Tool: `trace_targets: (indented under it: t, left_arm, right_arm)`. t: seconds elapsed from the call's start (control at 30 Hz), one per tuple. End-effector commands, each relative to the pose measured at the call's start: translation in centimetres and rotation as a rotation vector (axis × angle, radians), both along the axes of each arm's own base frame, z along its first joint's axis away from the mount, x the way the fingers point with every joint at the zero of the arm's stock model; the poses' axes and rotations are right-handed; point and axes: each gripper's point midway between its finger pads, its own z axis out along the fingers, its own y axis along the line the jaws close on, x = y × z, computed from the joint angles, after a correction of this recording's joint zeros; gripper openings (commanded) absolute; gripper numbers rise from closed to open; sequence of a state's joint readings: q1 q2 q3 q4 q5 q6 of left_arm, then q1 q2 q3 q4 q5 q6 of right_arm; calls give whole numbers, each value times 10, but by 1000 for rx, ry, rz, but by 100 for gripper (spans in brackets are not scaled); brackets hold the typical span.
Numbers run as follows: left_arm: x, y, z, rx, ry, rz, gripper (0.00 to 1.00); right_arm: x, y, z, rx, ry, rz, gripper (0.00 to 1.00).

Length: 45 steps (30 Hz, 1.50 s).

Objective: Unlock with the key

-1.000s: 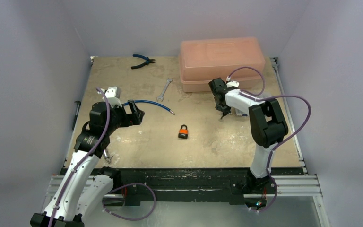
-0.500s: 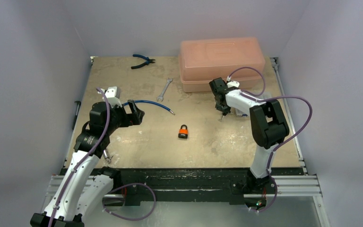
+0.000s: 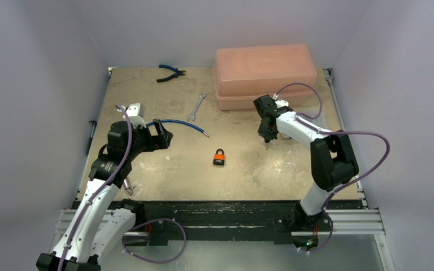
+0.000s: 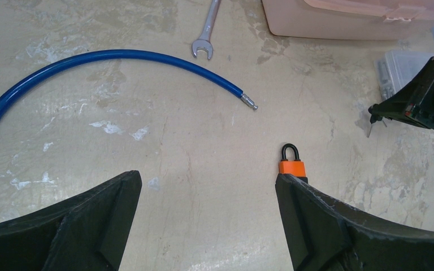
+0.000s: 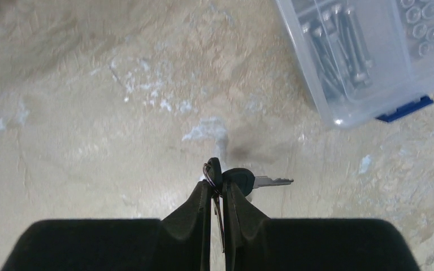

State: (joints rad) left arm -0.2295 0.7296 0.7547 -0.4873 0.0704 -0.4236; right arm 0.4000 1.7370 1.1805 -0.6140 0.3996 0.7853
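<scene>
- The key [image 5: 247, 180] is small, light, stiff and slick metal. The right gripper [image 5: 217, 186] has its fingers pinched together on the key's dark head and ring, and the blade sticks out bare toward 3 o'clock in the right wrist view.
- The pinch is narrow and sits at the fingertips, so you should expect the key to swivel if the blade meets the keyway off-line. Hold it by the flat head, never by the blade.
- The padlock [image 3: 219, 157] lies flat on the table [image 3: 147, 84], at about 8 o'clock from the right gripper in the top view and well apart from it. Its shackle points to 12 o'clock.
- It looks dense for its size but free to slide on the table. You would do well to brace its orange body; the keyhole face cannot be seen.
- The left gripper [image 4: 209, 226] hangs with its fingers wide apart and holds nothing. In its wrist view the padlock sits just off the tip of one of the two fingers.
- Compared with a second ago, the right arm's elbow has swung out toward 4 o'clock, and its gripper has edged slightly nearer to you with the key. The padlock and the left arm have not moved.
</scene>
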Motion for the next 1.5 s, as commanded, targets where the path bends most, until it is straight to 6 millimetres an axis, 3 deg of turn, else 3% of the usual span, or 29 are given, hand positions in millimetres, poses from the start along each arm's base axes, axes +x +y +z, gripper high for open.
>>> trace_targets:
  t: [0.0, 0.13, 0.17, 0.27, 0.33, 0.43, 0.57, 0.7, 0.8, 0.93, 1.27, 1.47]
  left_arm:
    - [6, 3, 18, 0, -60, 11, 96]
    - [6, 3, 19, 0, -63, 12, 96]
    - [6, 3, 19, 0, -63, 12, 96]
    - [5, 3, 20, -1, -68, 13, 96]
    - [5, 3, 20, -1, -68, 14, 96]
    - [6, 3, 20, 0, -65, 14, 96]
    - [4, -9, 19, -25, -62, -55, 96]
    - [1, -21, 21, -60, -72, -117, 95]
    - [0, -25, 21, -69, -77, -138, 94]
    - [1, -26, 20, -72, -74, -149, 92]
    - [2, -27, 17, -66, -60, -152, 90]
    - [2, -23, 18, -59, -65, -135, 90]
  right_arm:
    - [-30, 10, 4, 40, 41, 56, 0]
    - [-56, 28, -6, 95, 76, 123, 1]
    - [-63, 37, -8, 117, 80, 145, 6]
    - [-82, 63, -18, 186, 94, 210, 35]
    - [-87, 82, -13, 240, 71, 260, 59]
    - [-83, 102, 11, 304, 5, 305, 74]
    - [-71, 107, 52, 327, -91, 329, 76]
    - [-68, 94, 69, 275, -123, 298, 78]
    - [-74, 80, 64, 234, -106, 250, 79]
    - [-90, 67, 40, 210, -64, 228, 81]
    - [-78, 84, 36, 203, -202, 537, 80]
    - [-77, 84, 9, 125, -111, 635, 80]
